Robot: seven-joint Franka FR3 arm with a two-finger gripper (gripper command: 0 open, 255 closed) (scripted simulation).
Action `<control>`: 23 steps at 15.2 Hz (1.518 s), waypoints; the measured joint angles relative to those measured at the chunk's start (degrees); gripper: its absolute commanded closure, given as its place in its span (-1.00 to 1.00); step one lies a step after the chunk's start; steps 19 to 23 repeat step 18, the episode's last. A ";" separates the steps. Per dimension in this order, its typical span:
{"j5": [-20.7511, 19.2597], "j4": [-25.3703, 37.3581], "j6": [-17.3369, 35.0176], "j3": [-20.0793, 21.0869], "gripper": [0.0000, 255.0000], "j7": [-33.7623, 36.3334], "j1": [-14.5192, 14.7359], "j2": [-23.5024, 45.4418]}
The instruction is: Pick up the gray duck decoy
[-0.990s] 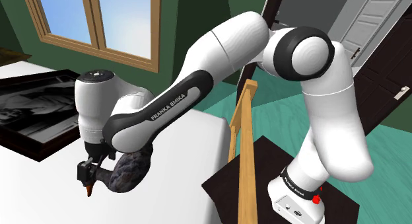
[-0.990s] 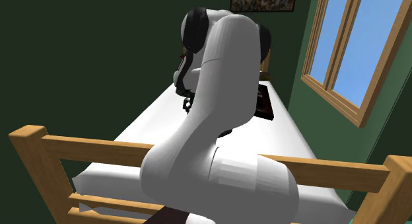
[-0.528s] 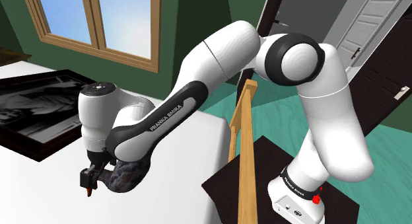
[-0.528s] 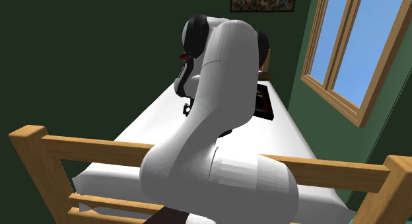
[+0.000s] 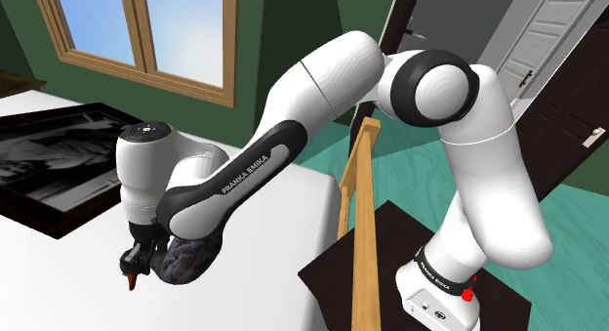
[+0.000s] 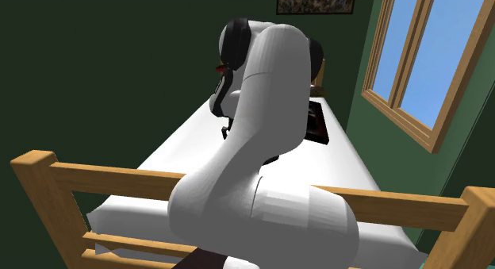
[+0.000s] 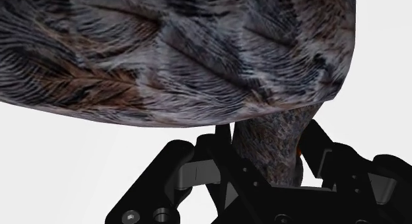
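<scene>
Black gripper pointing straight down at the shoulder view's lower left, clenched across the neck of the gray duck decoy. In the wrist view, fingers pressed to either side of that neck, feathered grey-brown body bulging just beyond them. Decoy low on the white surface, well in from its edges; contact with it not discernible. Long axis from the orange bill, to the shoulder view's left of the gripper, to the body on the right. Grip crosswise to that axis and forward of the bulky body: likely tail-down tilt on a straight lift.
</scene>
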 measured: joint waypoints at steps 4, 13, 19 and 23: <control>0.26 -0.15 -0.59 0.24 1.00 -0.10 -0.17 -0.64; 2.05 0.43 -5.20 1.86 1.00 -0.94 -1.09 -4.68; 3.11 0.26 -7.40 2.69 1.00 -1.55 -1.84 -7.13; 3.11 0.26 -7.40 2.69 1.00 -1.55 -1.84 -7.13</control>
